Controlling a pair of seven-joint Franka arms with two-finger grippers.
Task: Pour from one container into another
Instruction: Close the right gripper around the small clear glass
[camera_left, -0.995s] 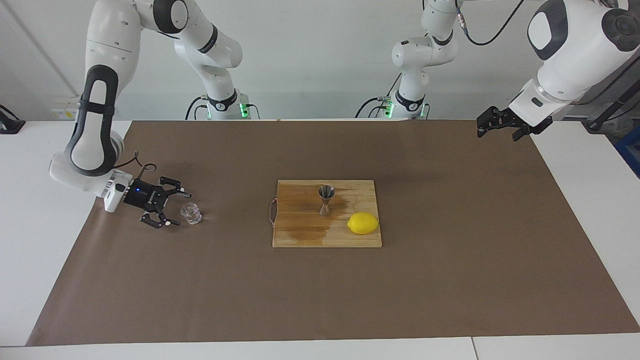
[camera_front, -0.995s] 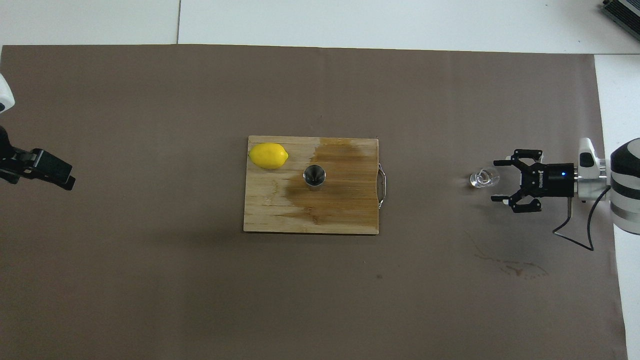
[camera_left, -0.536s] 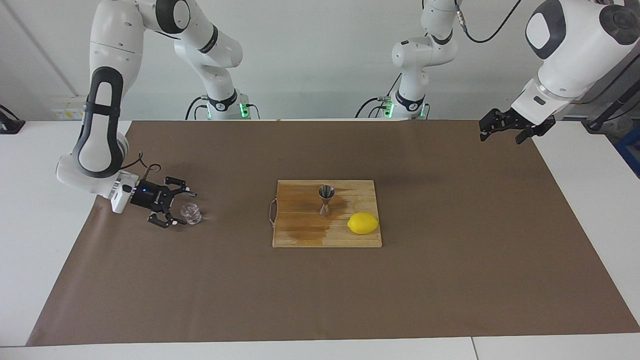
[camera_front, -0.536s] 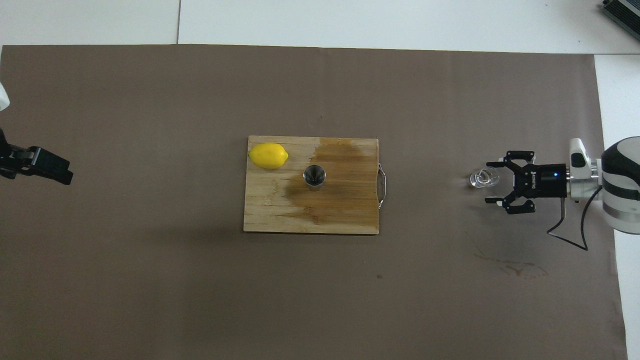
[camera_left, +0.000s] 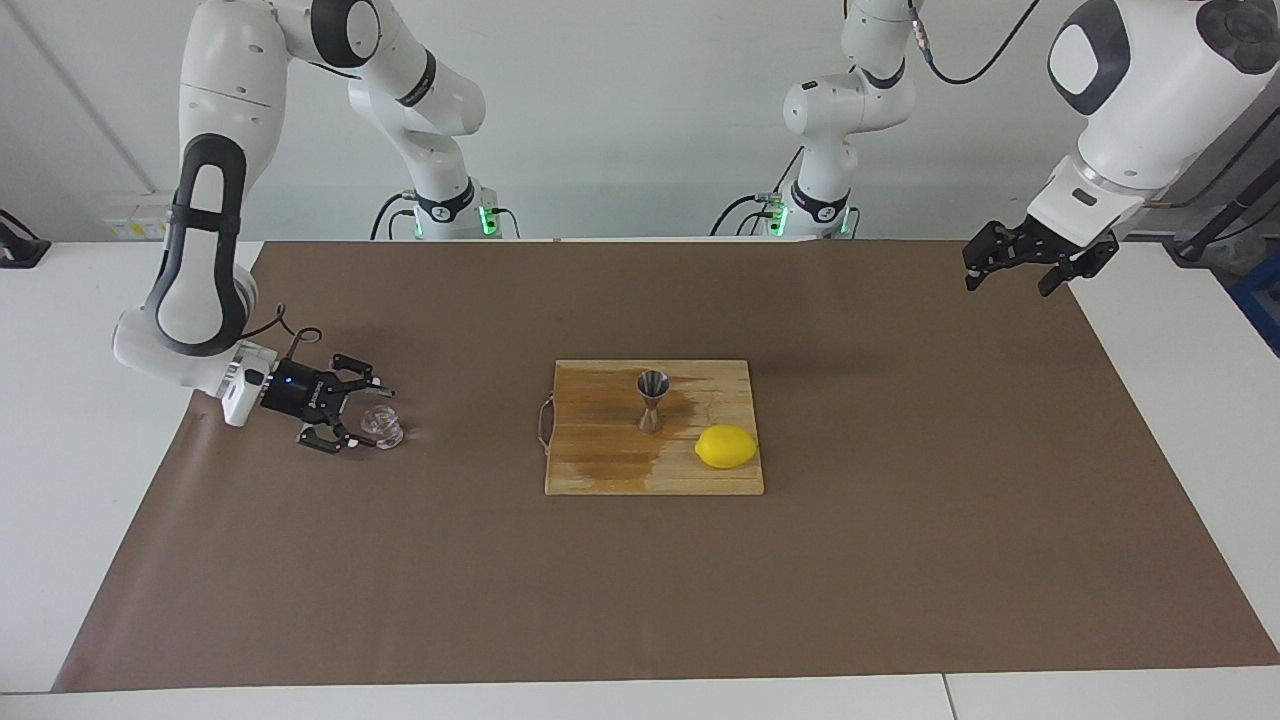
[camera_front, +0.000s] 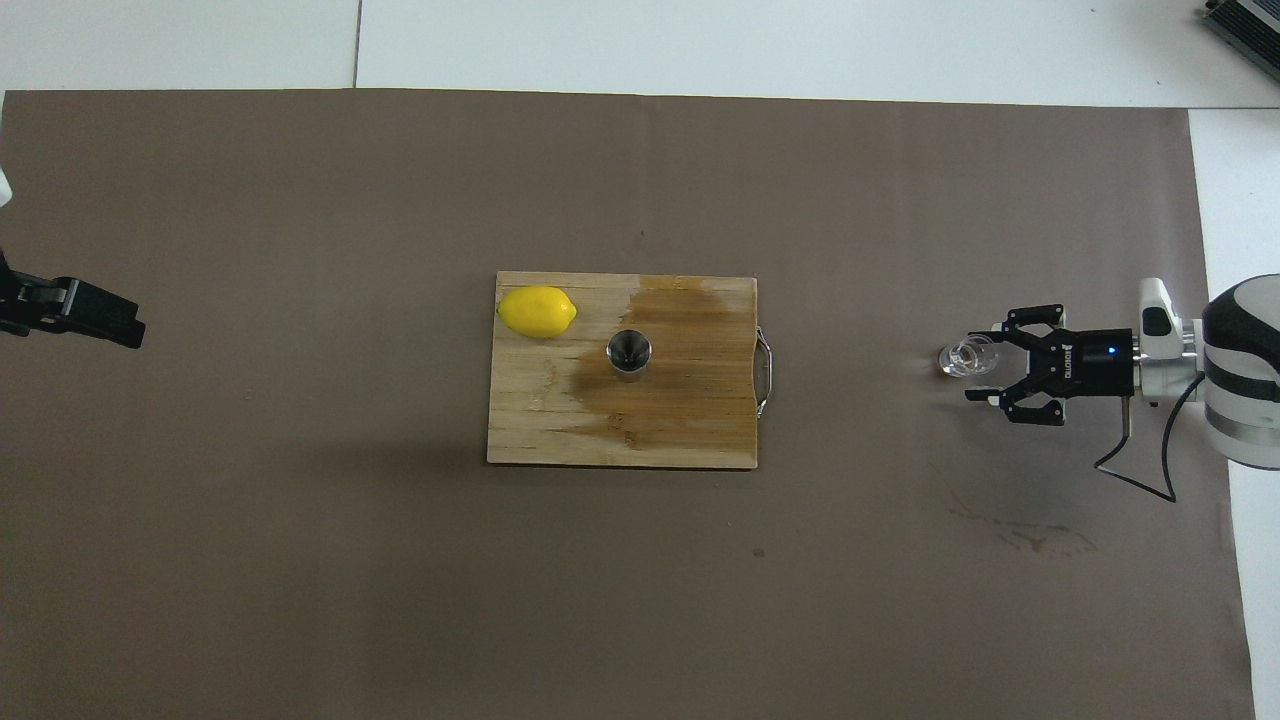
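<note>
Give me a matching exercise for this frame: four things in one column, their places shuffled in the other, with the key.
Things:
1. glass cup
2. jigger
3. lemon
4. left claw

Places:
A. upright on the cutting board's stained part
B. raised over the paper's edge, waiting
C. at the right claw's fingertips
D. on the board's corner

Pairs: 1-C, 2-A, 3-D, 4-B

Small clear glass cup (camera_left: 383, 427), bumpy sides, standing upright on the brown cover near the right arm's end of the worktop, well apart from the board. Small shiny metal jigger (camera_left: 652, 399), two cones joined at a thin waist, upright on the wet, dark part of the wooden board (camera_left: 600, 470), open top up.
</note>
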